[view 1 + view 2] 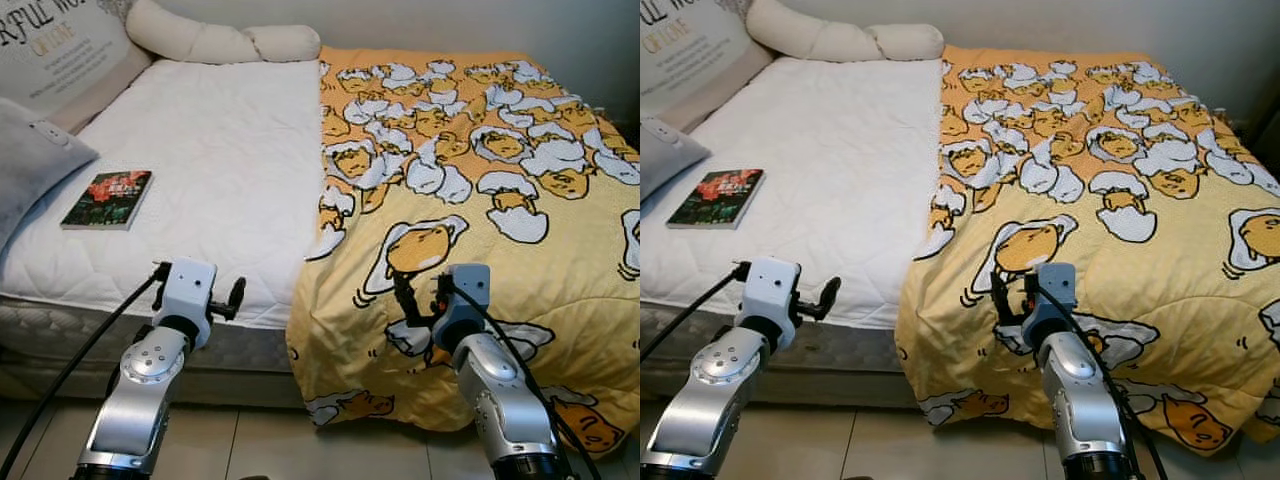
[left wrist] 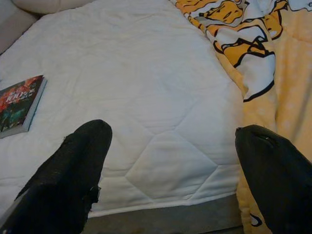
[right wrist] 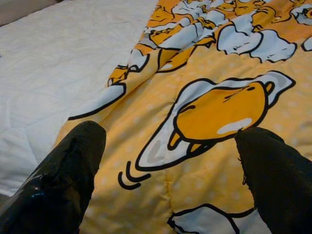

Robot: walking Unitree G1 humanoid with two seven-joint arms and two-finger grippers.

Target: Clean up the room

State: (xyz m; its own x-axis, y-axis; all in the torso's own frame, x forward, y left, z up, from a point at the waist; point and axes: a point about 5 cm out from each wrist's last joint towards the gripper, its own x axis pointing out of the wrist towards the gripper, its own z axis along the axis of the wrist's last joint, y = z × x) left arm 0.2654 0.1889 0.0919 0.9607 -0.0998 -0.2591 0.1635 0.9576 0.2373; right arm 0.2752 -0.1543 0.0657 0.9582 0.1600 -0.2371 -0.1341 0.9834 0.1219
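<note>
A yellow blanket (image 1: 470, 200) printed with cartoon eggs covers the right half of the bed and hangs over its front edge. The left half shows the bare white quilted mattress (image 1: 220, 170), where a book (image 1: 107, 198) with a dark green and red cover lies near the left side. My left gripper (image 2: 170, 131) is open in front of the mattress edge, holding nothing. My right gripper (image 3: 170, 131) is open just before the blanket's front part, over a yellow egg figure, also holding nothing.
A cream bolster (image 1: 215, 40) lies along the head of the bed. A printed cushion (image 1: 60, 45) and a grey pillow (image 1: 30, 160) sit at the left. Tiled floor (image 1: 300, 440) runs below the bed's front edge. A pale wall stands behind.
</note>
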